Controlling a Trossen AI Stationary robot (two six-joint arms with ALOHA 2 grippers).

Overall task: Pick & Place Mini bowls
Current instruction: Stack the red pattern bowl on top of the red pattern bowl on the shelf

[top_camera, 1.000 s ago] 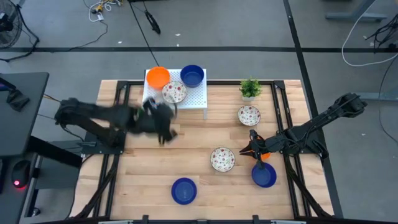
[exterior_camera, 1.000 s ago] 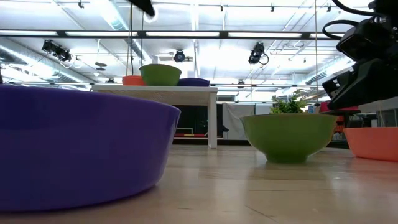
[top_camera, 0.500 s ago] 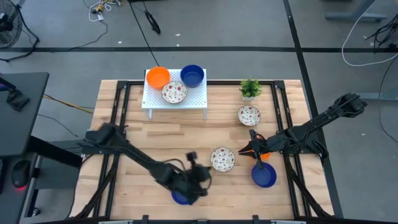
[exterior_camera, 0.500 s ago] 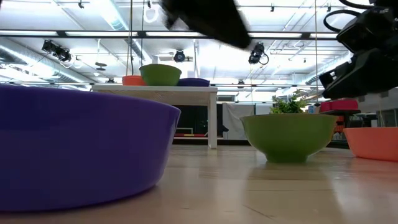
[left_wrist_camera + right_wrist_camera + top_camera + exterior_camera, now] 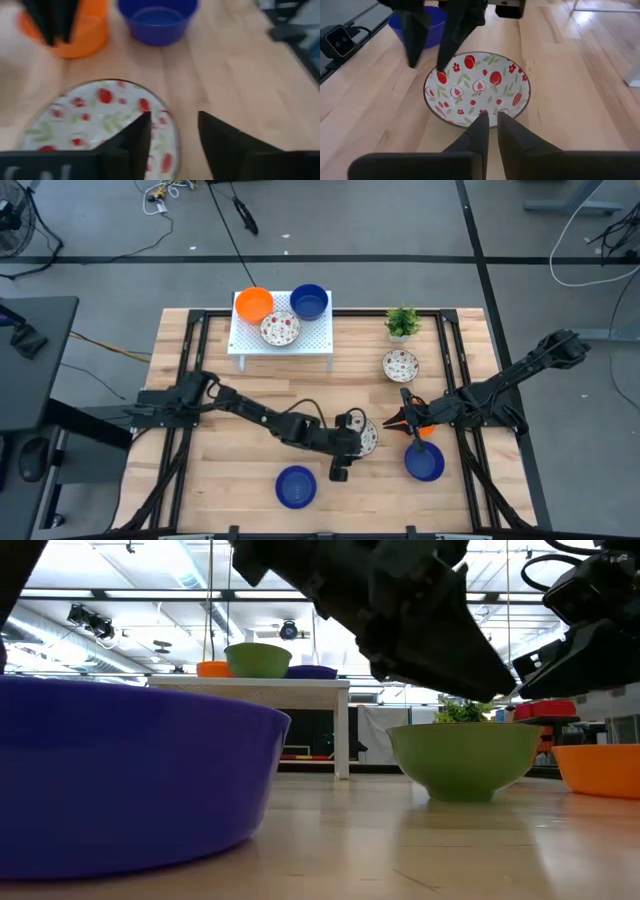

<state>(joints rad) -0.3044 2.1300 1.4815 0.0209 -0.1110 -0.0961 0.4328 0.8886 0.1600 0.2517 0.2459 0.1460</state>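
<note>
Wooden slatted desk (image 5: 240,480): left gripper (image 5: 350,442), fingers parted, straddles the red-speckled white ceramic mini bowl's (image 5: 366,435) rim; misaligned closing could tip it.

A robotics lab in an open industrial hall: a wooden test table (image 5: 240,480) on taped grey floor, loose cables (image 5: 590,240), ceiling lights (image 5: 180,565) and exposed beams overhead.

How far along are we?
Still under way: an orange bowl, a blue bowl and a patterned bowl sit on the white rack. In hand: the left claw stands open at the rim of the middle patterned bowl, not gripping. The right claw waits by the table's orange bowl. Left on the table: those two, two blue bowls, one patterned bowl near the plant.
</note>
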